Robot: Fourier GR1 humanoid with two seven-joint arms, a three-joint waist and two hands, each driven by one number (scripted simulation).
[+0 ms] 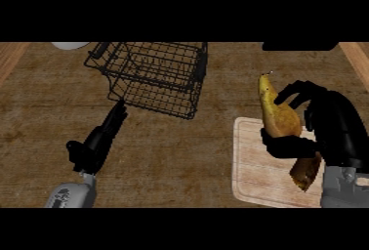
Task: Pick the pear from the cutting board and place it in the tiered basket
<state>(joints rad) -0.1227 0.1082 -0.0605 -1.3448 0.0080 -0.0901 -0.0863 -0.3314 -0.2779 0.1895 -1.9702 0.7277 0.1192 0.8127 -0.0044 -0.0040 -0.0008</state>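
Above the cutting board (263,171), right hand (328,124) fingers curl round the long yellow-brown pear (277,114); left hand (101,139) straight-fingered.

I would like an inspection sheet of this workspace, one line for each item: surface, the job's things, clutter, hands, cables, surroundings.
Surface: brown wooden counter.
Job's things: pear held in the right hand above the cutting board; black wire basket at upper centre, nothing seen inside.
Clutter: white object at top left edge, dark object at top right edge; both cut off, cannot tell what they are.
Hands: right hand curled round the pear; left hand open, fingers straight, tips near the basket's lower corner.
Cables: nothing seen.
Surroundings: lighter wood strips along both sides.
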